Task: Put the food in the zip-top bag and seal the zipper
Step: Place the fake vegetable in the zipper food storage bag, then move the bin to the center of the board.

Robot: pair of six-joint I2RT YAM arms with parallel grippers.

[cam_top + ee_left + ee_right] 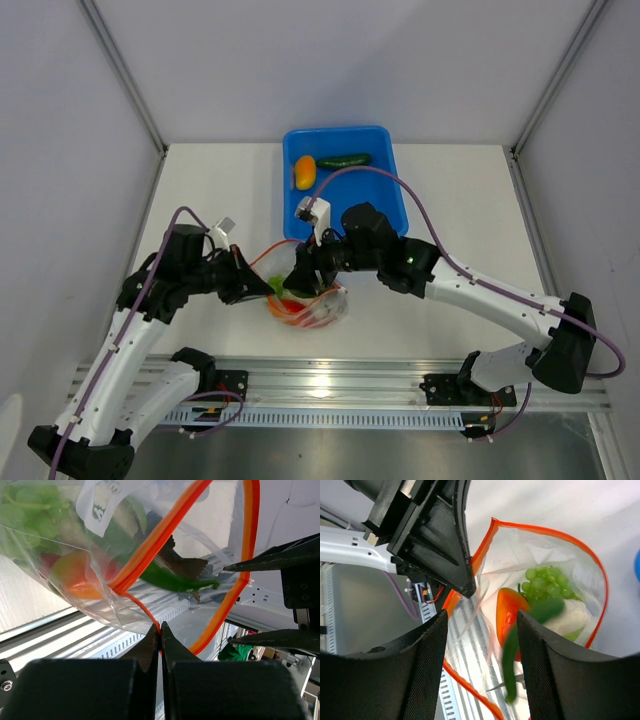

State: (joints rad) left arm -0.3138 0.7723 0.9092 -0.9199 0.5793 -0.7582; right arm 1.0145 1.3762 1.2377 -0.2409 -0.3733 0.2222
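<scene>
The clear zip-top bag (305, 305) hangs open near the table's front edge. My left gripper (160, 629) is shut on its red-orange zipper (165, 532) strip at the mouth's edge. My right gripper (482, 615) is open over the mouth, and a blurred green chili (512, 652) lies between its fingers, inside the bag. The bag also holds green grapes (542, 582), a red-orange fruit (507, 610), white cauliflower (567, 617) and a grey fish (182, 562). An orange-yellow pepper (304, 172) and a green cucumber (345, 160) lie in the blue tub.
The blue tub (390, 205) stands at the back centre of the white table, just behind my right gripper (305, 275). The metal rail (340, 385) runs along the front edge below the bag. Grey walls close in both sides.
</scene>
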